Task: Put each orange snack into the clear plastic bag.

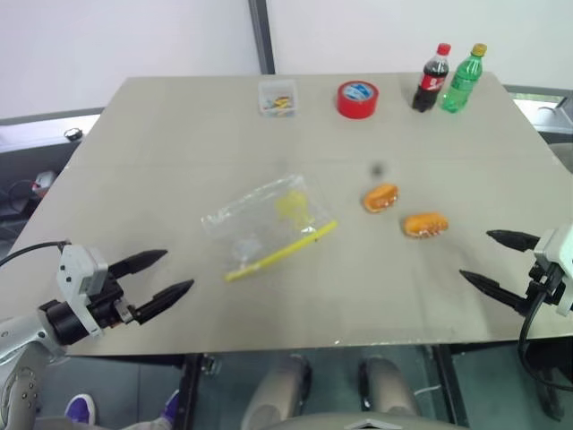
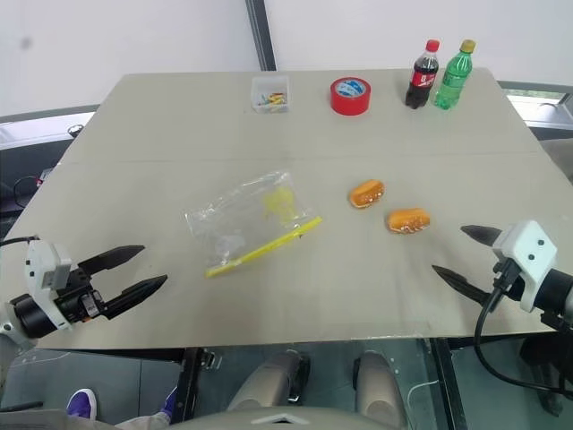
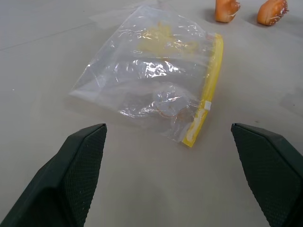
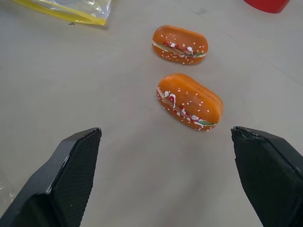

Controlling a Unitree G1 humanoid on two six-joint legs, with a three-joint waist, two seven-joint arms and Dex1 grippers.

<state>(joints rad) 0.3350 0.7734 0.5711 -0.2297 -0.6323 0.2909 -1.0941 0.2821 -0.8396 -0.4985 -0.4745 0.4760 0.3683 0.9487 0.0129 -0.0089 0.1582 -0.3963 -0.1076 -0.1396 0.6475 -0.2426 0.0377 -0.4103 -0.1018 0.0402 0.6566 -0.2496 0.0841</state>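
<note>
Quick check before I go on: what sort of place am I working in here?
Probably a lab or test room: a plain grey table against bare white walls, set with loose props such as a red tape roll and two drink bottles.

— What sort of room is it?
— A lab or test room: a bare grey table before a plain white wall.
— And at twelve o'clock?
— A dark metal post (cables trail at nine).
</note>
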